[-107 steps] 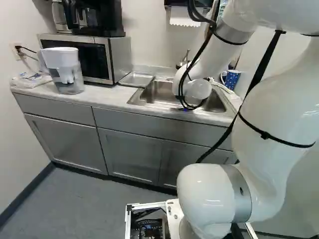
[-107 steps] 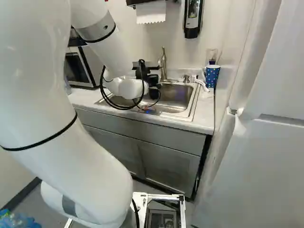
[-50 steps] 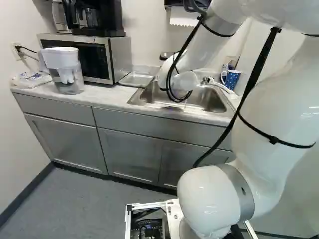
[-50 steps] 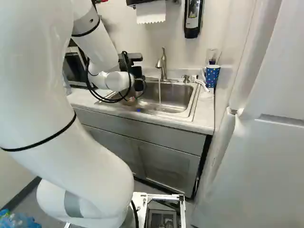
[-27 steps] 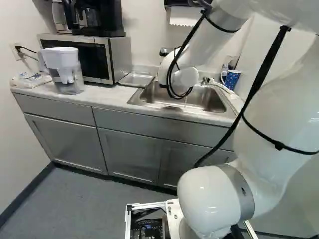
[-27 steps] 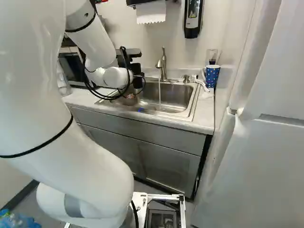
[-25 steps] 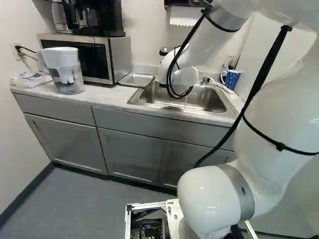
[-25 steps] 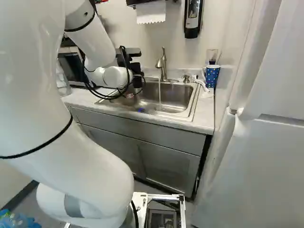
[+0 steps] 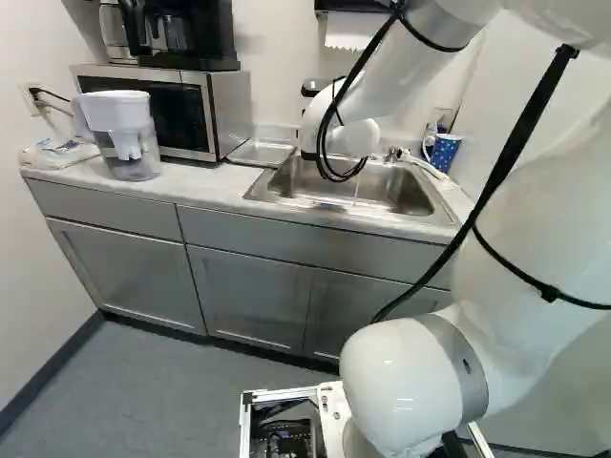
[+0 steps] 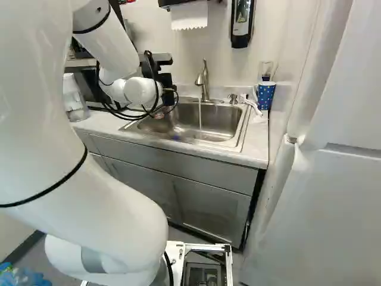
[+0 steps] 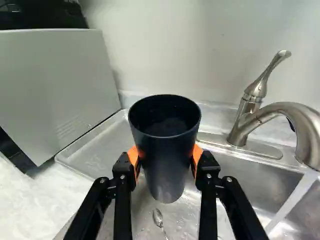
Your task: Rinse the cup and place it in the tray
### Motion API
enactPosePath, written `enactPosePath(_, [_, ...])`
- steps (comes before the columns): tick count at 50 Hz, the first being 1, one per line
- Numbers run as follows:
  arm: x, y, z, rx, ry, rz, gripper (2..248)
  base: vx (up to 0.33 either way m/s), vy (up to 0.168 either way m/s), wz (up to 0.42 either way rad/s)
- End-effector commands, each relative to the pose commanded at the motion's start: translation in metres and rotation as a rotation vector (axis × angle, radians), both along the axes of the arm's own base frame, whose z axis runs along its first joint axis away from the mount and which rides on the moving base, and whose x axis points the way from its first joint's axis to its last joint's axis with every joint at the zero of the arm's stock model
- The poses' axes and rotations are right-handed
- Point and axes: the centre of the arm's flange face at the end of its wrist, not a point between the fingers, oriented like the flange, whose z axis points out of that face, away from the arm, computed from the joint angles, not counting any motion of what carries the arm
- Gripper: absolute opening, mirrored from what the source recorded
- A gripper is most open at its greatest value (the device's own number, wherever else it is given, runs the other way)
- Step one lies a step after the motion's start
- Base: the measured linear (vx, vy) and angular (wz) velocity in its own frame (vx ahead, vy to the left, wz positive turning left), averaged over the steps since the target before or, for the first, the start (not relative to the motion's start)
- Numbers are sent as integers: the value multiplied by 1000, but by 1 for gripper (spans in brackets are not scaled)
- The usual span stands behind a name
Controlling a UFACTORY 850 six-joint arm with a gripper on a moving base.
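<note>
Cup (image 11: 167, 155), dark and smooth-walled, is clamped in the pincer (image 10: 166, 83), whose orange pads (image 11: 134, 159) press on it from two opposite sides, below the rim. It is held with its open mouth up, so that the wrist view looks partly down into a dark interior. The arm (image 9: 420, 67) reaches over the table (image 9: 205, 186) and carries the cup above the sink (image 10: 217, 122), at the side of the basin nearer the metal tray (image 9: 260, 153). That tray lies flat between the sink and the microwave (image 9: 153, 119); in the wrist view it shows behind and beside the cup. Water (image 11: 292, 202) runs from the faucet (image 11: 280, 112) into the basin, apart from the cup, and a small spoon (image 11: 158, 217) lies on the basin floor, seen just past the cup's base. At the left of the left base view, a clear pitcher with a white top (image 9: 127, 138) stands on the table before the microwave, with a coffee maker (image 9: 186, 33) above it. Beyond the far side of the sink, a blue spotted mug (image 10: 265, 95) stands by the wall, with a white-headed brush (image 10: 253, 104) beside it. Paper towel (image 10: 189, 16) hangs on the wall over the faucet, near a black soap dispenser (image 10: 241, 24).
</note>
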Motion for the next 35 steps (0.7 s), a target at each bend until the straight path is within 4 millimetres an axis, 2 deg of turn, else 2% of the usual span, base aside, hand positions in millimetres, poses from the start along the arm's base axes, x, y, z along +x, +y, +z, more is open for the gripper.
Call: enactPosePath(35, [2, 12, 36, 6, -55, 25, 121, 0, 0, 0])
